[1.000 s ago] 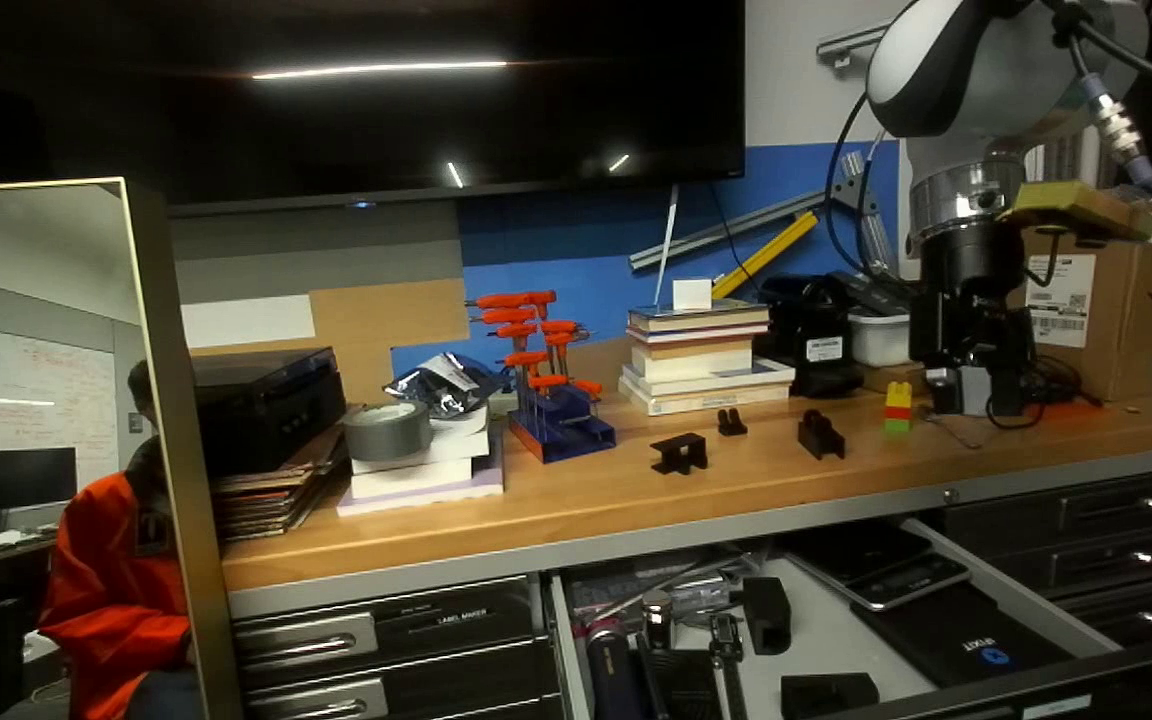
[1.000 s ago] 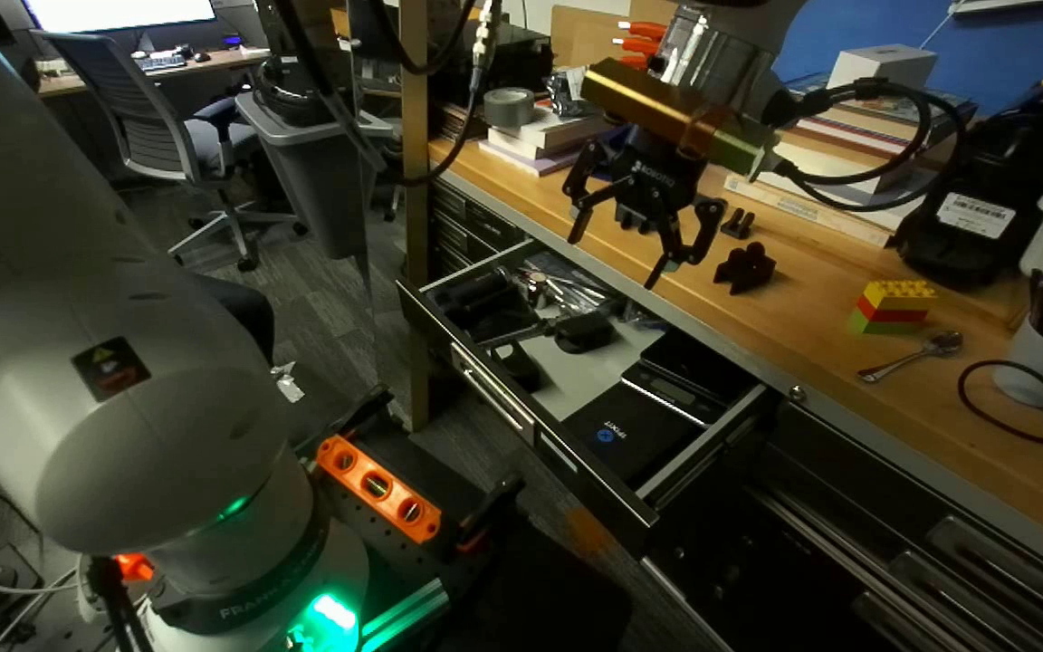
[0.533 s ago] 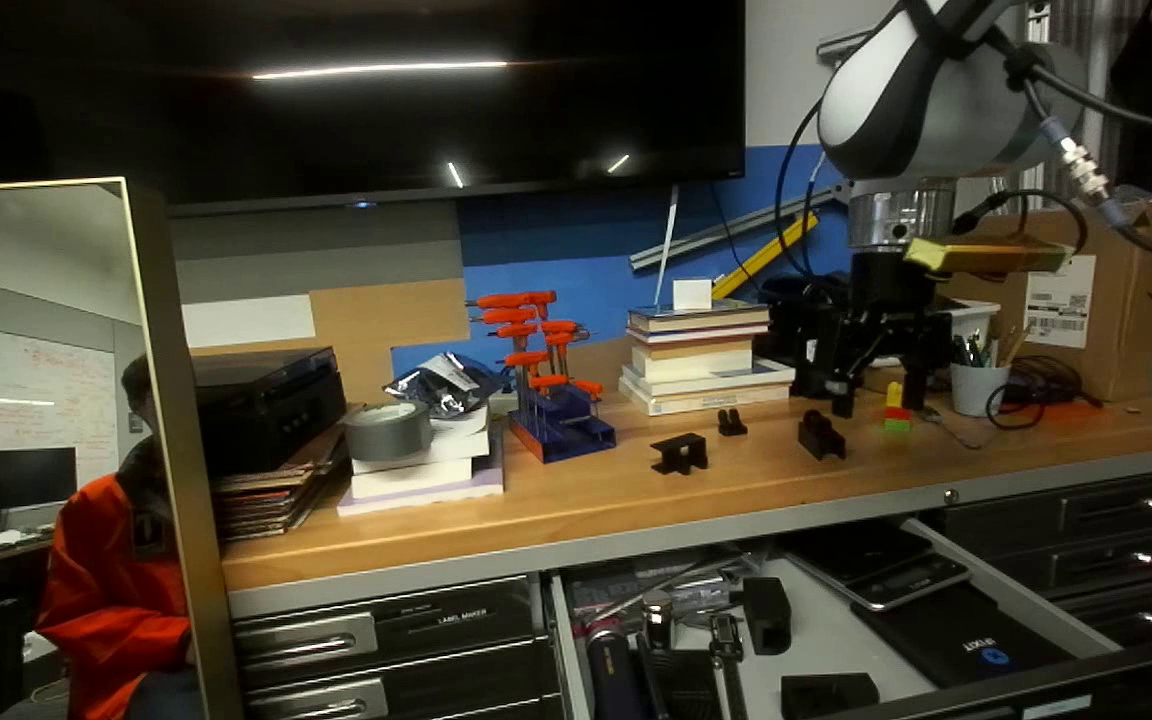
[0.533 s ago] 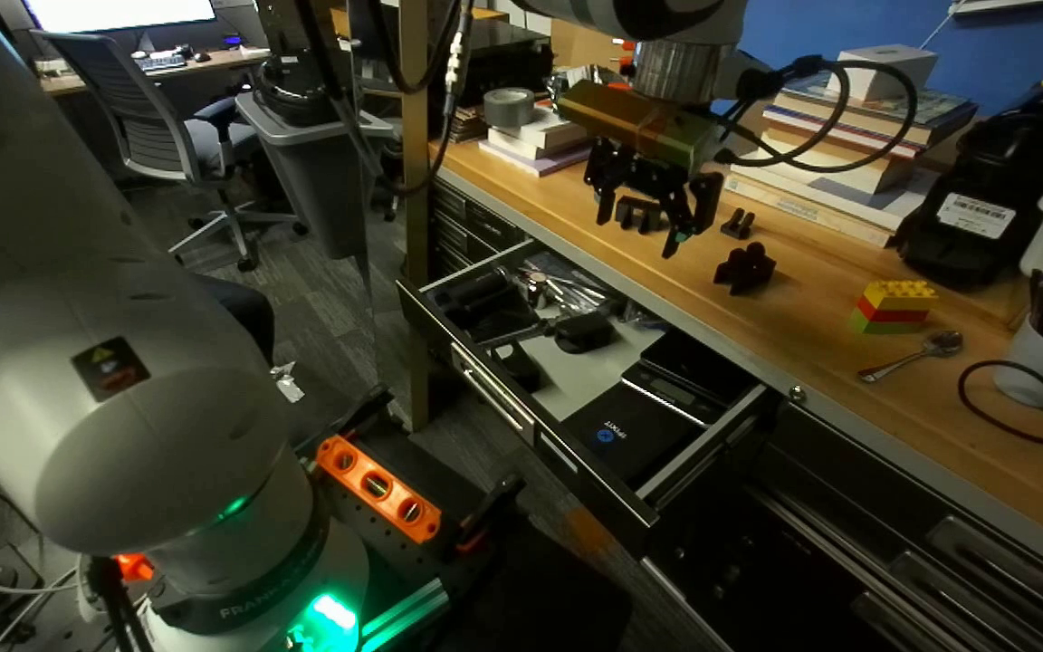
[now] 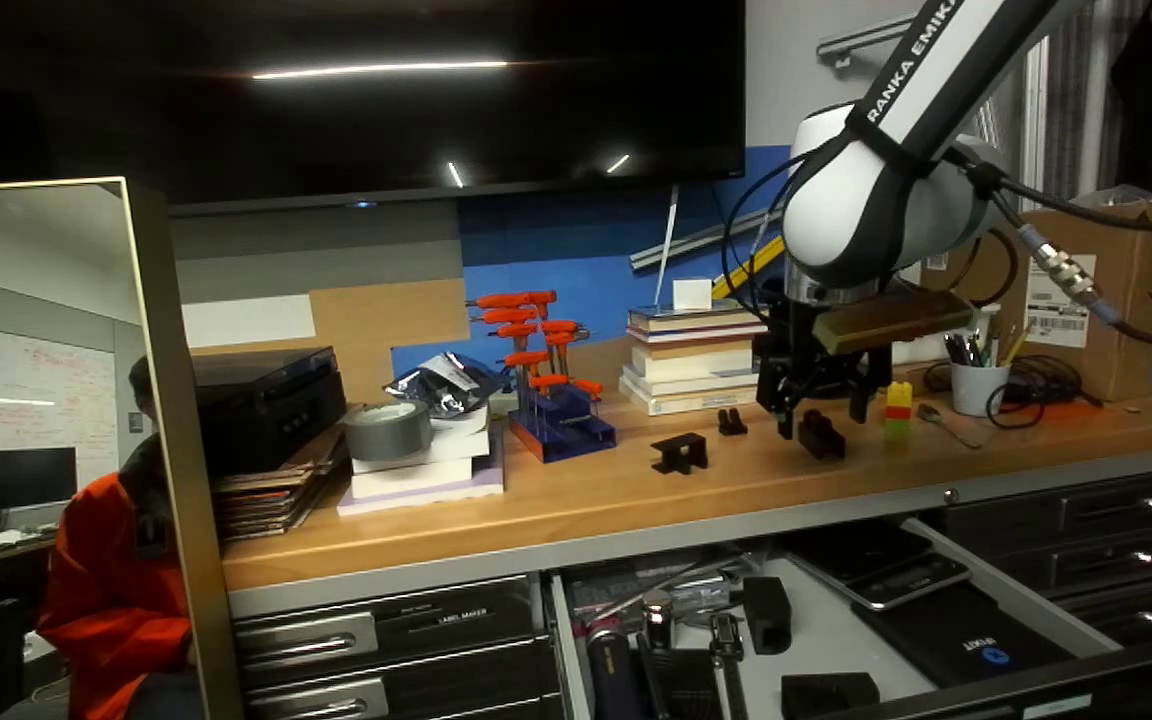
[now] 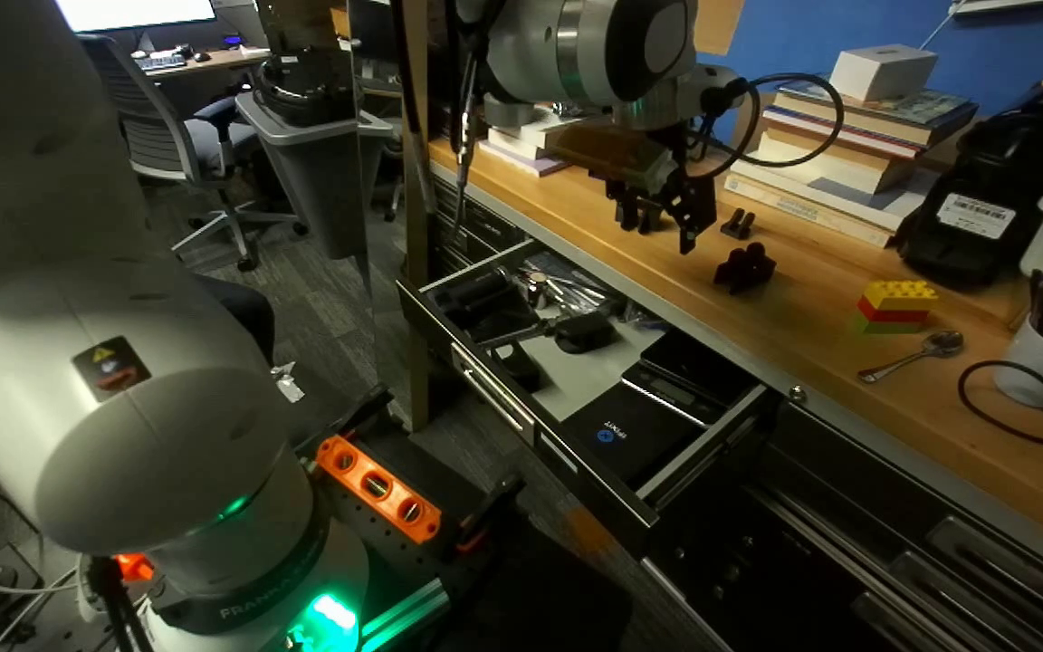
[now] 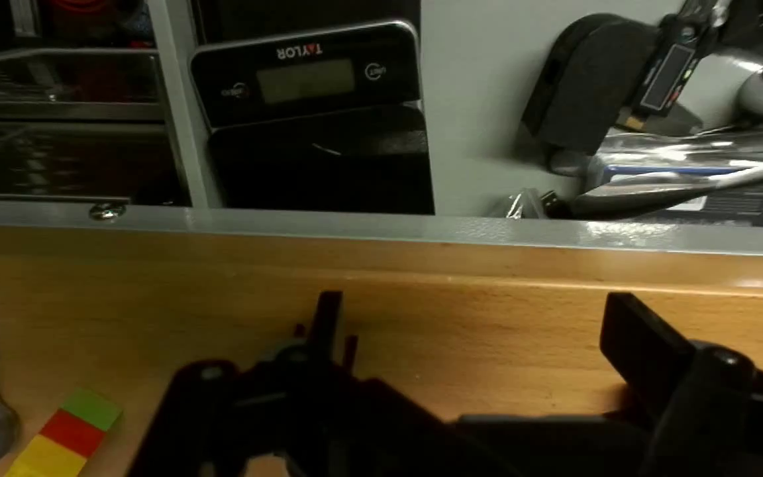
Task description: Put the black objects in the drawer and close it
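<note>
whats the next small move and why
Probably ease the open gripper, at this height, toward the black piece nearest the toy bricks: in an exterior view that piece sits outside the fingers, and the wrist view shows mostly bench between them.

in an exterior view, three objects (image 5: 681, 448) stand on the tabletop (image 5: 756, 485); left of them a tool rack (image 5: 564, 425), behind them a book stack (image 5: 691, 358), right of them a pen cup (image 5: 976, 387); before and below them the drawer (image 5: 836, 640), holding a caliper (image 5: 726, 638) and scale (image 5: 911, 580).
</note>
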Robot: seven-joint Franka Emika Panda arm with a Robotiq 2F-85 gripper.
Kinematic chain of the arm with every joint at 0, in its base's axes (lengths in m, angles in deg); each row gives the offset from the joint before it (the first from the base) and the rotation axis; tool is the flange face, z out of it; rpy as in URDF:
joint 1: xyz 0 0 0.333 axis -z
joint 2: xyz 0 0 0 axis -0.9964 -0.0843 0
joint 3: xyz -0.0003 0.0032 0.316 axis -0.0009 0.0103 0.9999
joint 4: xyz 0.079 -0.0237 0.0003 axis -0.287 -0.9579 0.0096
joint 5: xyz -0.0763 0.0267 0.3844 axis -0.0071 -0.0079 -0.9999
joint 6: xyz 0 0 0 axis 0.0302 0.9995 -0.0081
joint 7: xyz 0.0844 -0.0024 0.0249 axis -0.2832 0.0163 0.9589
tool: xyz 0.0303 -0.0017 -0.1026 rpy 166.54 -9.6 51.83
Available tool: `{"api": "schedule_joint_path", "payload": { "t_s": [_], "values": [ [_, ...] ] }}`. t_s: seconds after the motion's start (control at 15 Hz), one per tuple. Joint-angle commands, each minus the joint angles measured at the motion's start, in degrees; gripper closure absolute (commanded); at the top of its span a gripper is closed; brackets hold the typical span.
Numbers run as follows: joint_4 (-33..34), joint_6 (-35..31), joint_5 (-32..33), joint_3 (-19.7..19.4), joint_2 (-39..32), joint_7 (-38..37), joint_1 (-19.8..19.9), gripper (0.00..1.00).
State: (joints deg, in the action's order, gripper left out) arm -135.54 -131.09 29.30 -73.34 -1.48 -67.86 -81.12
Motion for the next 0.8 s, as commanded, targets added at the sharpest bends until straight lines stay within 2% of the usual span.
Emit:
{"api": "schedule_joint_path", "payload": {
  "t_s": [0.0, 0.2, 0.73],
  "values": [
    [4.2, -0.4, 10.7, -0.8, -4.0, -10.8, -0.3, 0.0],
    [8.3, 1.0, 15.4, -2.0, -7.3, -15.7, -1.0, 0.0],
    [15.5, 0.5, 9.0, -4.8, -14.5, -11.5, -0.2, 0.0]
  ]
}}
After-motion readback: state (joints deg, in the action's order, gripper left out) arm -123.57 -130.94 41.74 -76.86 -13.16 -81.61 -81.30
